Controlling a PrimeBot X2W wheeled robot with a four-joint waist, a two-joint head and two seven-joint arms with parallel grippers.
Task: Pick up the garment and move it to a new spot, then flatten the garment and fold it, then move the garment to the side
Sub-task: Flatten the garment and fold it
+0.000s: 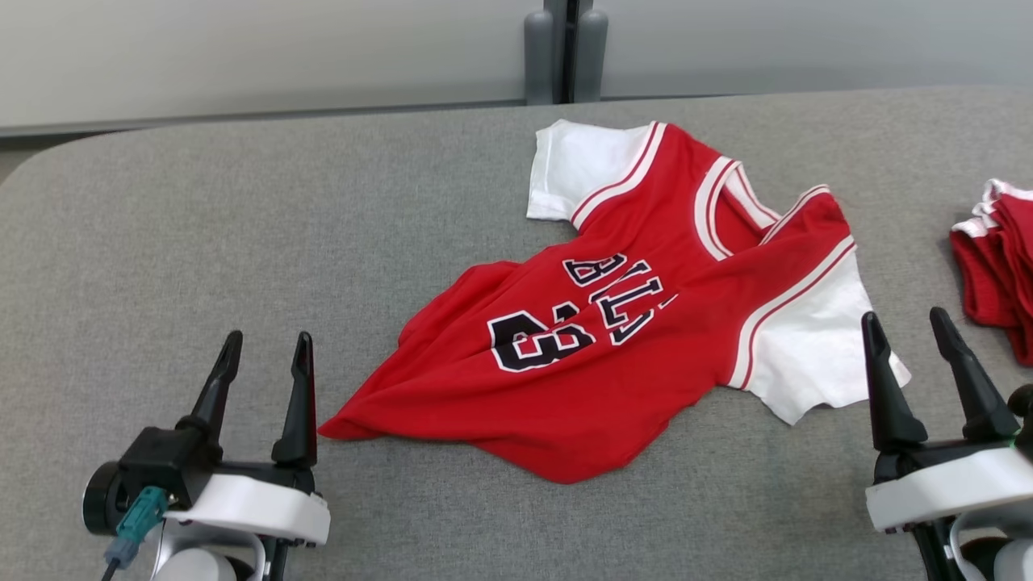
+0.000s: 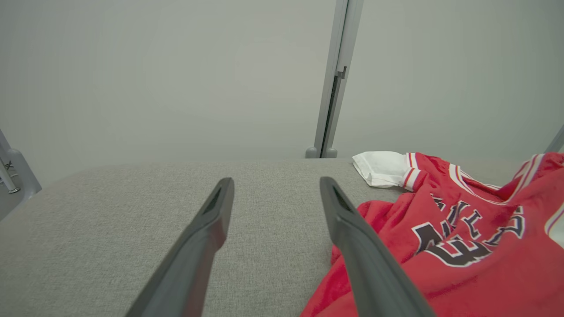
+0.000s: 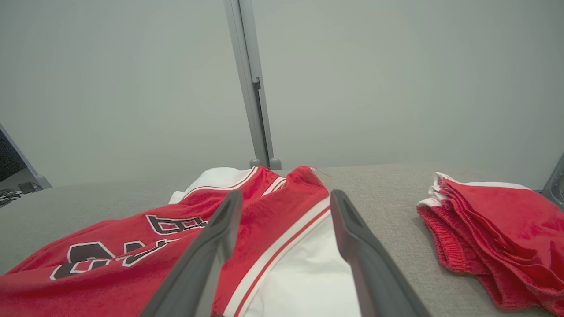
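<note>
So, the left gripper (image 1: 269, 339) is hovering spread and empty beside the hem (image 1: 367, 420), likely lining up a grab. The red jersey (image 1: 613, 347) is lying rumpled and skewed in the middle of the table (image 1: 202, 226), not yet picked up. The right gripper (image 1: 904, 316) is waiting released at the white sleeve (image 1: 807, 355), with a red pile (image 1: 997, 266) further right.

Saw a grey fabric-covered bench (image 1: 242, 242), rounded at its far-left corner. Noted a folded pile of red cloth with white trim (image 1: 999, 266) lying at its right edge. Found a grey upright post (image 1: 539, 56) behind the far edge, against a pale wall (image 1: 242, 56).
</note>
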